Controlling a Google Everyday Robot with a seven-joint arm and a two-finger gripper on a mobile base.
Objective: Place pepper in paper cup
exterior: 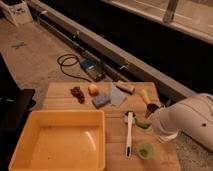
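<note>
Pepper (142, 124) hangs clamped in the end effector (146, 120), just right of the white brush (129, 134) on the tabletop (115, 135). Left of the brush, the yellow bin (59, 142) holds nothing. A green dish (145, 149) sits right of the brush's tip. The arm hides the cup.

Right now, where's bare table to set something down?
Bare: the strip between yellow bin and white brush; the back-left corner beside the dark fruit. Crowded: back row from orange fruit to blue sponge and grey cloth; right edge, where the gripper, shut on the pepper, hangs behind the green dish.
</note>
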